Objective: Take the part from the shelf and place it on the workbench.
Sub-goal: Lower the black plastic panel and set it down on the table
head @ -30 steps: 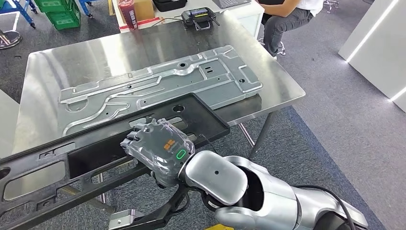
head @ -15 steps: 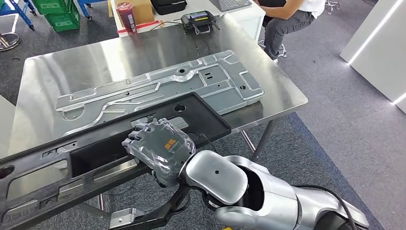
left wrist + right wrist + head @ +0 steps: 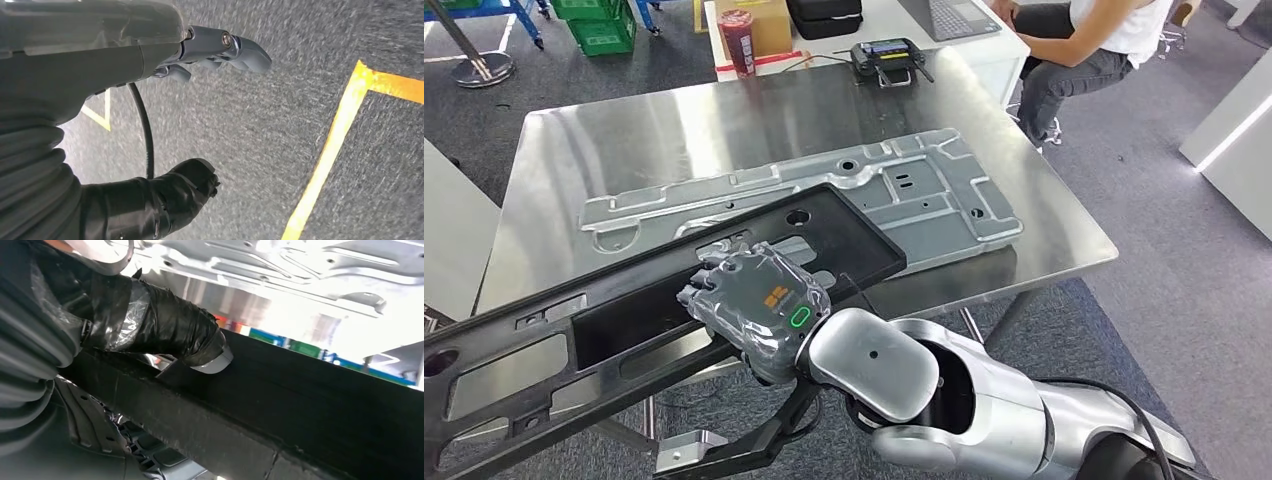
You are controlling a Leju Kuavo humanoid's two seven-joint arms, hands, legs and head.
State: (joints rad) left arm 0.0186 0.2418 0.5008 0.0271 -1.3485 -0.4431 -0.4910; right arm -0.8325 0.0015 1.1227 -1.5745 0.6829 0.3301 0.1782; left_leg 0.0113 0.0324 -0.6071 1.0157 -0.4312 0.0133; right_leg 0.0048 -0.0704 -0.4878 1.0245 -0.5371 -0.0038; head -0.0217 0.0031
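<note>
The right hand (image 3: 754, 310), wrapped in clear film over its grey cover, grips the long black plastic frame part (image 3: 654, 300) with cut-out windows at its near rail, fingers curled over the edge; in the right wrist view the tape-wrapped thumb (image 3: 165, 327) presses against the black bar (image 3: 280, 410); the part is held tilted, its far end over the near edge of the stainless-steel workbench (image 3: 574, 160) and overlapping the stamped silver sheet-metal panel (image 3: 924, 190) lying flat on it, while its near end reaches out past the bench toward the lower left of the head view; whether the far end touches the panel I cannot tell; the left hand (image 3: 220, 47) hangs over grey carpet (image 3: 300, 75) marked with yellow tape lines (image 3: 330, 150), fingers loosely apart with nothing in them; behind the bench stand a red can (image 3: 737, 40), a black controller with a screen (image 3: 886, 60) and a cardboard box (image 3: 764, 22); a person (image 3: 1084, 50) sits at the far right.
</note>
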